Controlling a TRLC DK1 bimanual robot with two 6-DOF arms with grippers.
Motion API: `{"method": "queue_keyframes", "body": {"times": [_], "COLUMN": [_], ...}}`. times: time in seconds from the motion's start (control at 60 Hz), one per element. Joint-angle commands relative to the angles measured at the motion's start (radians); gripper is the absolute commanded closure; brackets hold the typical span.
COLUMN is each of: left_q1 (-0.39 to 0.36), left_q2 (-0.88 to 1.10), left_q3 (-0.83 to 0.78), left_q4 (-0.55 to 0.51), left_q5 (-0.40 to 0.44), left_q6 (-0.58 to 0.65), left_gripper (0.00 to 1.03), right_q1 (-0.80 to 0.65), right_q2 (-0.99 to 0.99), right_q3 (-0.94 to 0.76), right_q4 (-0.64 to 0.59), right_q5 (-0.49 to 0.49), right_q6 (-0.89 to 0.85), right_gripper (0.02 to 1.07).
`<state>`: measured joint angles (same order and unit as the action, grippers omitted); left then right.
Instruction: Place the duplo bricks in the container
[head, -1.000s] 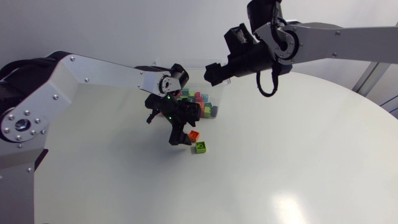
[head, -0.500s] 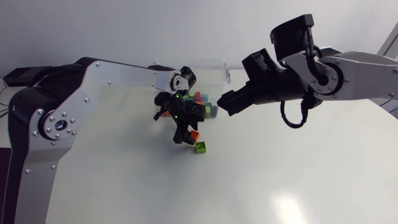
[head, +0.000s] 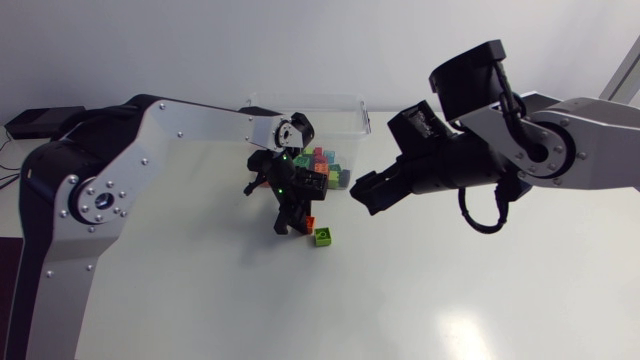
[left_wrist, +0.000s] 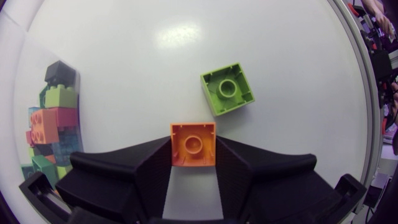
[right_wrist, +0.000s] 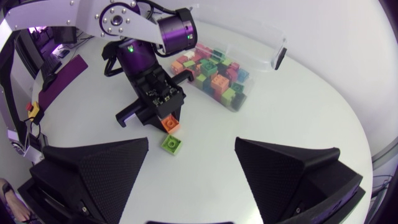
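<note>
Orange duplo brick (left_wrist: 193, 140), on worktop (left_wrist: 155, 68) near container (head: 300, 99): light, rigid, smooth plastic, probably slippery; best held by opposite flat walls, as left gripper (left_wrist: 193, 158) clamps it; right gripper (right_wrist: 191, 155) spread wide, empty.

Left gripper (left_wrist: 193, 146) — fingers (left_wrist: 149, 171) pinched, right gripper (right_wrist: 191, 143) agape

A small orange brick (left_wrist: 193, 143), square with its hollow underside up, sits clamped between the fingers of the left tool (left_wrist: 193, 157). Just ahead, apart from it, a matching green brick (left_wrist: 227, 88) lies slightly turned on the desk (left_wrist: 143, 68). Nearby, the clear container (right_wrist: 266, 42) holds many mixed-colour bricks (right_wrist: 214, 76).
</note>
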<state>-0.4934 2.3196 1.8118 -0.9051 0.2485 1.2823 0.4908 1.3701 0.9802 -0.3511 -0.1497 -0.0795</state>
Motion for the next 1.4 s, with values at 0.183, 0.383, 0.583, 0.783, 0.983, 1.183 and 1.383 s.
{"method": "queue_keyframes", "body": {"times": [0.183, 0.383, 0.583, 0.783, 0.983, 1.183, 1.383], "left_q1": [0.055, 0.104, 0.150, 0.208, 0.259, 0.283, 0.291], "left_q2": [-0.197, -0.385, -0.528, -0.609, -0.625, -0.634, -0.634], "left_q3": [-0.138, -0.238, -0.305, -0.309, -0.290, -0.278, -0.284], "left_q4": [-0.017, 0.032, 0.138, 0.262, 0.433, 0.566, 0.675], "left_q5": [0.021, 0.063, 0.092, 0.101, 0.100, 0.049, -0.038], "left_q6": [-0.107, -0.238, -0.388, -0.571, -0.749, -0.894, -1.006], "left_gripper": [0.74, 0.74, 0.74, 0.75, 0.75, 0.75, 0.75], "right_q1": [0.077, 0.135, 0.143, 0.167, 0.173, 0.167, 0.173], "right_q2": [0.153, 0.308, 0.474, 0.616, 0.713, 0.765, 0.811], "right_q3": [0.064, 0.167, 0.308, 0.437, 0.535, 0.606, 0.667], "right_q4": [-0.104, -0.177, -0.269, -0.345, -0.416, -0.454, -0.494], "right_q5": [0.052, 0.071, 0.073, 0.091, 0.110, 0.111, 0.119], "right_q6": [0.106, 0.130, 0.167, 0.201, 0.227, 0.245, 0.261], "right_gripper": [0.07, 0.07, 0.07, 0.09, 0.12, 0.18, 0.32]}}
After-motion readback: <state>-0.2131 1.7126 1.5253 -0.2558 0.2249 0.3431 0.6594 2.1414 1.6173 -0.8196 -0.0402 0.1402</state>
